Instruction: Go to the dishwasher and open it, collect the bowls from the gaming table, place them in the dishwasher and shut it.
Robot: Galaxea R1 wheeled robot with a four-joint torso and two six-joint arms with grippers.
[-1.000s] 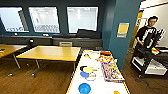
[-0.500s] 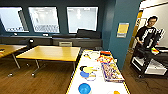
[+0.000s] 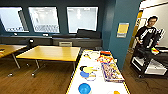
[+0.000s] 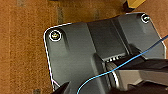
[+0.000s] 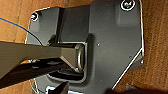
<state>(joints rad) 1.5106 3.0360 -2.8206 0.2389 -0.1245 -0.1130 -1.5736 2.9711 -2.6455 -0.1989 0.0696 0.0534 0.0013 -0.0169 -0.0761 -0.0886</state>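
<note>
I'm facing the gaming table (image 3: 75, 83), a long white-topped table running away from me in the lower middle of the head view. A bright blue bowl (image 3: 84, 88) sits on its near end, close to the bottom edge of the view. Further up the table there's a second bowl (image 3: 86, 72), blue with yellow on it, lying among some round pieces I can't make out. Just right of that lies a colourful game board (image 3: 111, 72), long and flat, along the table's right side. Beyond it are more boxes, one orange-red box (image 3: 105, 53) near the far end.

Left of the gaming table stands a bare yellow-wood table (image 3: 51, 53), and another yellow-wood table (image 3: 8, 48) is at the far left edge. The floor (image 3: 47, 81) is dark wood. Three bright windows (image 3: 82, 19) run along the dark teal back wall, with a low dark counter under them. A teal pillar (image 3: 123, 35) with a yellow notice (image 3: 123, 28) on it stands right of the gaming table.

A person (image 3: 147, 33) in dark clothes stands at far right behind a black and white cart (image 3: 150, 63).

Both wrist views look down on brown wood floor past the robot's own dark plate; a blue cable (image 4: 120, 67) crosses the left one. I can't tell whether the fingers on either gripper are open or closed.
</note>
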